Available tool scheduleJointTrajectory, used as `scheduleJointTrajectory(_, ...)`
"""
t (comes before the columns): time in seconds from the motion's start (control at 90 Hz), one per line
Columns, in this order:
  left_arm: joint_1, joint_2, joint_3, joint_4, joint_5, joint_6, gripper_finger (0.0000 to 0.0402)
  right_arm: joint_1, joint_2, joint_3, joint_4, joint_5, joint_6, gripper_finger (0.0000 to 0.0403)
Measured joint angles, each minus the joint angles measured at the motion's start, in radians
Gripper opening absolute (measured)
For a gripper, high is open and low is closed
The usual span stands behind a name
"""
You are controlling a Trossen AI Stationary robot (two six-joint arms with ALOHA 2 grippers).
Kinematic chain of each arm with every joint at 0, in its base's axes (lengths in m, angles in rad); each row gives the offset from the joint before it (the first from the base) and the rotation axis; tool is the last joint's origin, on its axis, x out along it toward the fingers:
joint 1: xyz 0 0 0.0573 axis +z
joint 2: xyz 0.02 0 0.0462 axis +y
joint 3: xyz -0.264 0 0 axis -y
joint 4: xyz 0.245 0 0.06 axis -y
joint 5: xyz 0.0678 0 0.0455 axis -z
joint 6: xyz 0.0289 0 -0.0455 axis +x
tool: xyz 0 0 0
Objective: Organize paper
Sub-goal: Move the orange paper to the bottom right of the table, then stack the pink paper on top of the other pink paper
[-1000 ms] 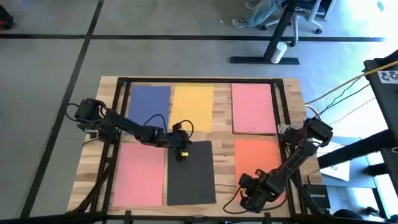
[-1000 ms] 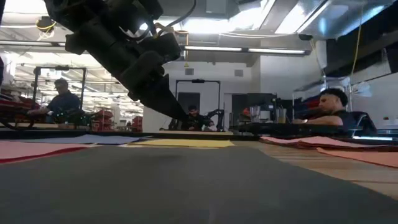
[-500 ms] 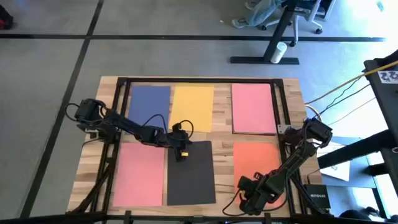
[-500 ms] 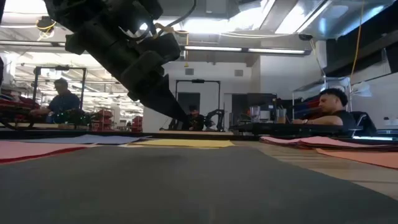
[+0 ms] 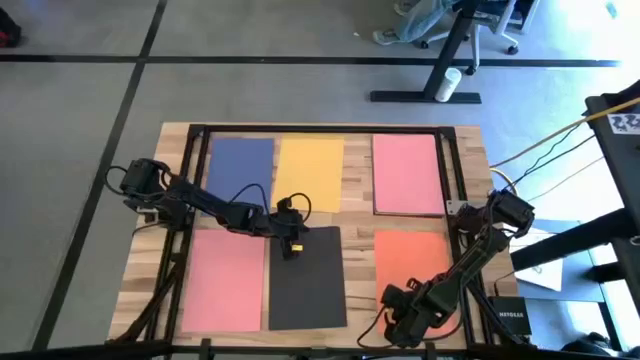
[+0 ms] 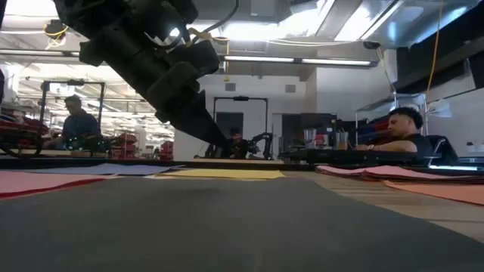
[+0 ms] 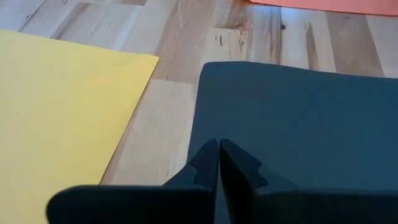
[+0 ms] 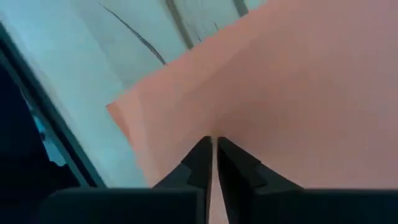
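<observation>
We see 6 sheets laid in 2 rows on the wooden worktop [image 5: 355, 190]: blue paper [image 5: 238, 172], yellow paper [image 5: 310, 172] and pink paper [image 5: 406, 172] in the far row, another pink sheet [image 5: 226, 278], the black paper [image 5: 308, 285] and orange paper [image 5: 412, 255] in the near row. The left pincer [image 7: 218, 154] sits fully closed over the black sheet's far edge, gripping nothing. The right pincer [image 8: 214, 152], also closed and empty, rests at the orange sheet's near corner.

Overhead camera looks down; low one (table-level) faces across.
</observation>
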Motion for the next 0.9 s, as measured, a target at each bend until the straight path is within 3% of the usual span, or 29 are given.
scheduleJointTrajectory(0.189, 0.000, 0.000, 0.000, 0.000, 0.000, 0.000, 0.0000, -0.007, 0.000, 0.075, -0.129, 0.043, -0.022, 0.0070)
scheduleJointTrajectory(0.433, 0.002, 0.000, 0.000, 0.001, 0.000, 0.014, 0.0000, -0.107, 0.000, 0.135, -0.400, 0.288, -0.080, 0.0085)
scheduleJointTrajectory(0.733, 0.001, 0.000, 0.000, 0.019, -0.003, 0.014, 0.0000, -0.330, 0.000, 0.089, -0.459, 0.455, -0.366, 0.0085)
scheduleJointTrajectory(0.9, -0.026, 0.000, 0.000, 0.206, -0.019, 0.026, 0.0000, -0.432, -0.052, 0.029, -0.420, 0.481, -0.510, 0.0085)
